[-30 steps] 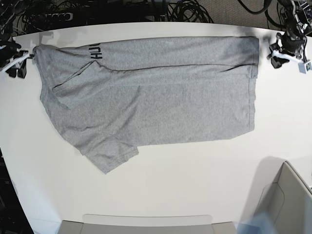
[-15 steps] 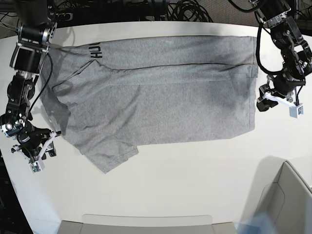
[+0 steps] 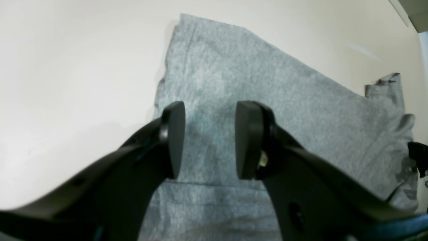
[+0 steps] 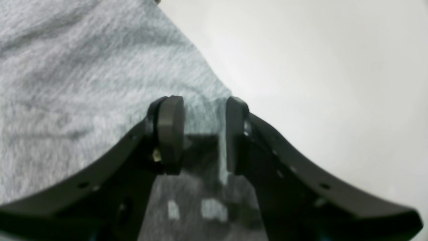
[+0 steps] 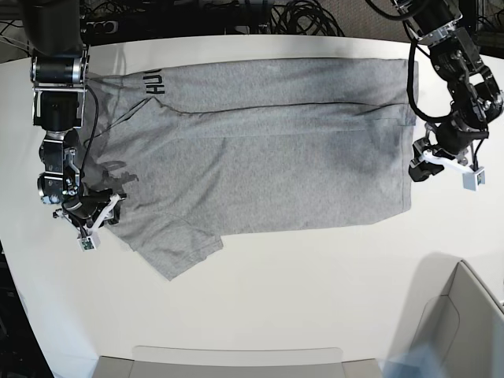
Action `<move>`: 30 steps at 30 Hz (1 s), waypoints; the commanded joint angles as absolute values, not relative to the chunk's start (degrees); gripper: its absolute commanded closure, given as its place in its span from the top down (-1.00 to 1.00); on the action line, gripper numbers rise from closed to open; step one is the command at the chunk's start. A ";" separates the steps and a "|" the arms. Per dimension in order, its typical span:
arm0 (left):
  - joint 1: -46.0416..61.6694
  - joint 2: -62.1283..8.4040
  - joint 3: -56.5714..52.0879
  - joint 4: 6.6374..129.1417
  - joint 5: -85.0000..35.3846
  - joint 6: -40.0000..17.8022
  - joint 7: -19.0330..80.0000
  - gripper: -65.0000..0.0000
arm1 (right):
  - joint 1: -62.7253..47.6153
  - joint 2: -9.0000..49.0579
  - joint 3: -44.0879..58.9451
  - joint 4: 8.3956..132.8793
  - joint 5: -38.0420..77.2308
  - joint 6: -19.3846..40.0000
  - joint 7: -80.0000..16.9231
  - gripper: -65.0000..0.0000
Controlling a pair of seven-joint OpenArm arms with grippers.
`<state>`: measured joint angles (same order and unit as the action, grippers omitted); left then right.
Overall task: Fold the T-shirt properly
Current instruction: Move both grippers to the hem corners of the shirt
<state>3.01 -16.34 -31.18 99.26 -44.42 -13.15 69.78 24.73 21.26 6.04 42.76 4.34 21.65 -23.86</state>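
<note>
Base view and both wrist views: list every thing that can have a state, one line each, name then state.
T-shirt: flat on the table, far long edge folded over, lettering showing at that fold, near sleeve sticking out.
Left hand: open, empty, over the hem edge.
Right hand: open, empty, at the shirt's edge near the sleeve.
Table: white, carrying the shirt.
</note>
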 commanded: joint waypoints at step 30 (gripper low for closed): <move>0.04 -17.27 -31.34 100.00 -45.23 -13.67 68.44 -0.25 | 26.51 17.80 23.43 66.68 2.24 22.73 -44.53 -0.32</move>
<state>0.69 -16.47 -31.22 99.15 -44.58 -13.47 69.01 24.82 16.82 23.11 64.97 1.78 22.96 -45.71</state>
